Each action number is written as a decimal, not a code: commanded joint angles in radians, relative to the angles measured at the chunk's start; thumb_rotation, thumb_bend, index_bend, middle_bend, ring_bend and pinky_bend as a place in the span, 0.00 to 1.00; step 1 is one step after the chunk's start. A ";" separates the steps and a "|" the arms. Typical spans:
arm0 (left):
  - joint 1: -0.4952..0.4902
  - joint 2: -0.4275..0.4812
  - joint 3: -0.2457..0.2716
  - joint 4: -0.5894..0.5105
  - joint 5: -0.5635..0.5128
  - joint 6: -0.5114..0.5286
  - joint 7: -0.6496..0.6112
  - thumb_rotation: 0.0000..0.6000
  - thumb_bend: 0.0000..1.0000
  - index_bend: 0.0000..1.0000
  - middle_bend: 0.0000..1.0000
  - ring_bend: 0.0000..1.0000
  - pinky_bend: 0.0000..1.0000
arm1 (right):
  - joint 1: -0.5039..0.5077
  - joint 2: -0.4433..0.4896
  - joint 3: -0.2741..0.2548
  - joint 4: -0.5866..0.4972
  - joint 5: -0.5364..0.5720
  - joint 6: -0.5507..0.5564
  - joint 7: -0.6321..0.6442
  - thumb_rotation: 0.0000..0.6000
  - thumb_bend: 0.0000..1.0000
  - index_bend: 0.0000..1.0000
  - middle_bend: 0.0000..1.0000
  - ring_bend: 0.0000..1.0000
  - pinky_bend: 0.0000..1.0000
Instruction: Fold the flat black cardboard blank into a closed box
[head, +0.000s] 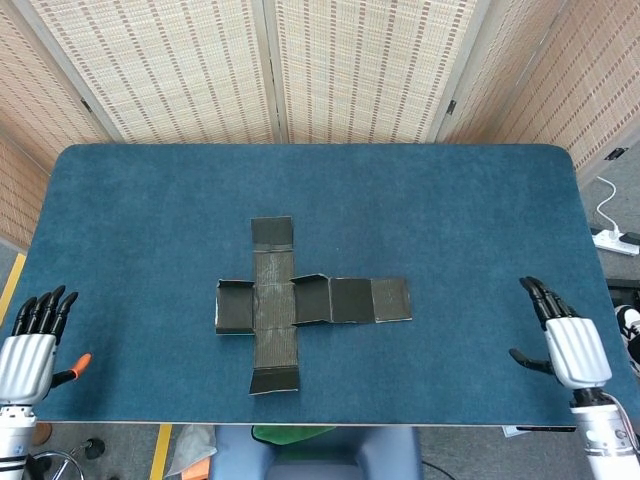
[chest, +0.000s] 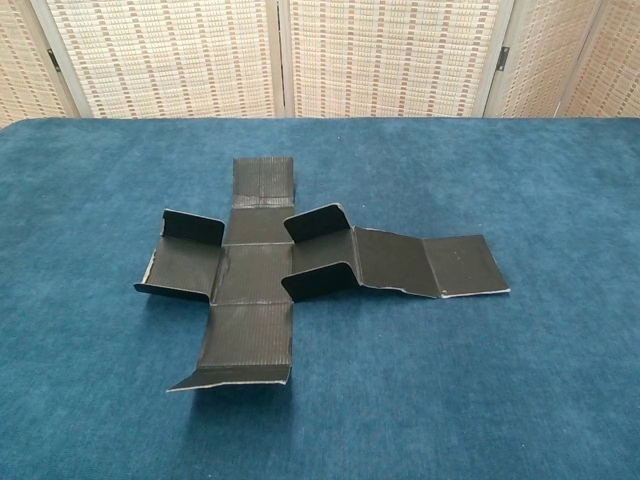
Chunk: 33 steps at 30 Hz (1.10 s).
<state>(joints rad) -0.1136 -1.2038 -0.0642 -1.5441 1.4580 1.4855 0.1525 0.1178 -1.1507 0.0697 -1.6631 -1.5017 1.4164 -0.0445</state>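
The head view looks steeply down over the whole blue table (head: 450, 230); the chest view sits low at its near edge, facing the woven screens (chest: 380, 55). Both share the cardboard blank (head: 300, 305).

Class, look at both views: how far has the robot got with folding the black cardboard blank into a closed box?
Done: nothing. The cardboard blank lies spread out in a cross shape on the blue table, with only a few small flaps tilted up, as the chest view shows. In hand: nothing. The left hand and right hand are open at the table's side edges, apart from the blank. Left: raising the walls, tucking the flaps, closing the lid.
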 joint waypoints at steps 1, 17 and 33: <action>-0.003 -0.003 -0.001 0.006 0.002 -0.003 -0.006 1.00 0.20 0.00 0.00 0.00 0.06 | 0.071 0.005 0.024 -0.073 0.023 -0.098 -0.059 1.00 0.04 0.00 0.09 0.48 0.81; -0.010 -0.013 0.005 0.039 0.000 -0.028 -0.039 1.00 0.20 0.00 0.00 0.00 0.05 | 0.459 -0.175 0.166 -0.123 0.510 -0.552 -0.326 1.00 0.04 0.00 0.00 0.69 1.00; -0.019 -0.015 0.010 0.057 0.000 -0.048 -0.051 1.00 0.20 0.00 0.00 0.00 0.06 | 0.740 -0.394 0.147 0.111 0.944 -0.670 -0.429 1.00 0.04 0.00 0.00 0.69 1.00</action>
<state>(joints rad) -0.1321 -1.2186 -0.0541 -1.4874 1.4577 1.4371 0.1014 0.8286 -1.5181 0.2241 -1.5820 -0.5897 0.7619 -0.4626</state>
